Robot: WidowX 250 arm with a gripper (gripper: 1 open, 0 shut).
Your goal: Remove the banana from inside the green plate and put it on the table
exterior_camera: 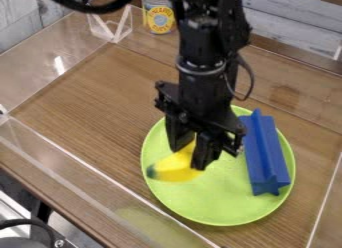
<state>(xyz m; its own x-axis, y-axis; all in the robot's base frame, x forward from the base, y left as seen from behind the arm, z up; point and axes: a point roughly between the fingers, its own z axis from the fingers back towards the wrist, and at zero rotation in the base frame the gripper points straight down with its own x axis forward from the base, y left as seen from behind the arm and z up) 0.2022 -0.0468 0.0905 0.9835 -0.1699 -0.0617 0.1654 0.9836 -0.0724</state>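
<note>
Only one view was given. The scene was seen from above and in front of the pincer (203, 157), quite near, tilted down, so that the table (94, 102) around it was covered.

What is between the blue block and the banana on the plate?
In the camera view, the gripper stands between them, shut on the banana. The blue block lies to its right on the green plate.
</note>
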